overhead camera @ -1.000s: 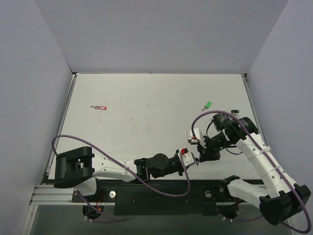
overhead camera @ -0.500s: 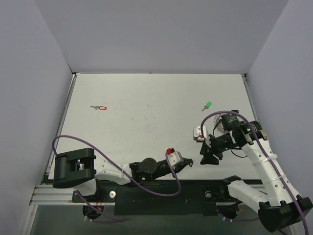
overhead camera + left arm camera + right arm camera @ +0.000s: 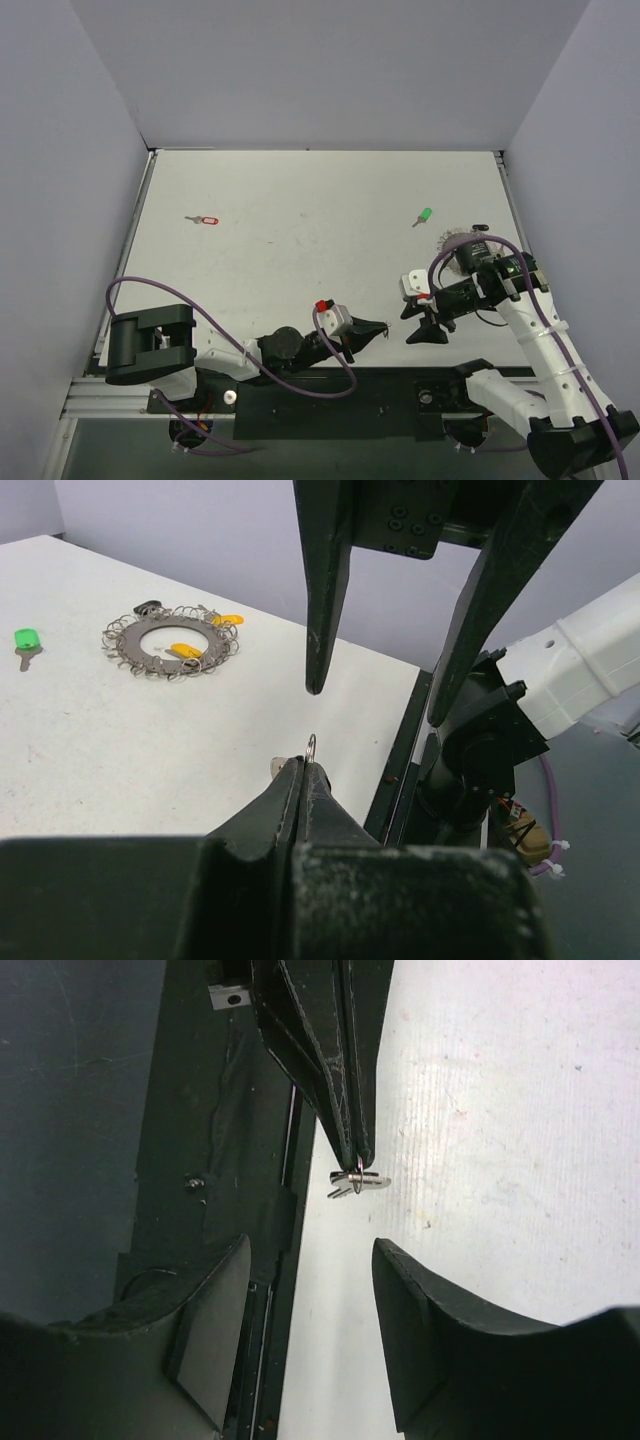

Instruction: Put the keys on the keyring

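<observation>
My left gripper [image 3: 303, 767] is shut on a small wire loop carrying a silver key [image 3: 362, 1181], held well above the table's near edge [image 3: 383, 326]. Facing it and a short way apart, my right gripper [image 3: 312, 1260] stands open with nothing between its fingers [image 3: 421, 330]. The keyring [image 3: 170, 643], a spiky silver circle with yellow-headed keys, lies flat on the table; in the top view the keyring [image 3: 457, 241] is partly hidden behind the right arm. A green-headed key [image 3: 424, 216] lies beyond it, and a red-headed key [image 3: 206, 219] far left.
A dark-headed key [image 3: 480, 228] lies by the keyring's far side. The black base rail [image 3: 330, 395] runs just below both grippers. Purple cables [image 3: 150, 285] loop from each arm. Walls close in the table on three sides.
My right gripper has opened. The left gripper has drawn back to the left, still shut on the key's loop.
</observation>
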Action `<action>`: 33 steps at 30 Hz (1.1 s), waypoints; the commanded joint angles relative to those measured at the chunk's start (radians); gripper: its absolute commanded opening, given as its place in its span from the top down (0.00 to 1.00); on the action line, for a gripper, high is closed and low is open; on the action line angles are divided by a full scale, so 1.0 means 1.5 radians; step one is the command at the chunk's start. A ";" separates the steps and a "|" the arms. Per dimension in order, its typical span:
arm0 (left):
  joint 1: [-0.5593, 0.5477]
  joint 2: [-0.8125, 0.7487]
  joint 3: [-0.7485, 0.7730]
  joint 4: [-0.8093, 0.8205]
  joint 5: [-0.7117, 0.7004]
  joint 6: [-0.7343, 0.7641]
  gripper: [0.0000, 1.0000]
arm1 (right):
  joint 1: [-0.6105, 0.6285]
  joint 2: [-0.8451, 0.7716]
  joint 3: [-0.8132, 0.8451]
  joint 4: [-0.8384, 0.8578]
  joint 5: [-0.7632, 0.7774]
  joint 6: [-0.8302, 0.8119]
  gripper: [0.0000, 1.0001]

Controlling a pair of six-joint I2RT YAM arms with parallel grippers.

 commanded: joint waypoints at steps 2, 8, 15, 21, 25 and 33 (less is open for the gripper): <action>-0.003 0.004 0.009 0.199 0.016 -0.013 1.00 | 0.003 0.039 -0.004 -0.046 -0.082 -0.081 0.57; -0.003 0.009 0.016 0.200 0.025 -0.013 1.00 | 0.012 0.066 0.002 -0.057 -0.085 -0.097 0.71; -0.003 0.011 0.025 0.201 0.030 -0.010 1.00 | 0.025 0.071 -0.010 -0.043 -0.082 -0.102 0.77; -0.003 0.013 0.030 0.202 0.037 -0.010 1.00 | 0.025 0.075 -0.020 -0.023 -0.082 -0.093 0.76; -0.002 0.013 0.033 0.201 0.040 -0.011 1.00 | 0.024 0.079 -0.024 -0.009 -0.085 -0.086 0.76; -0.002 0.020 0.039 0.205 0.042 -0.013 1.00 | 0.032 0.085 -0.024 -0.003 -0.088 -0.083 0.80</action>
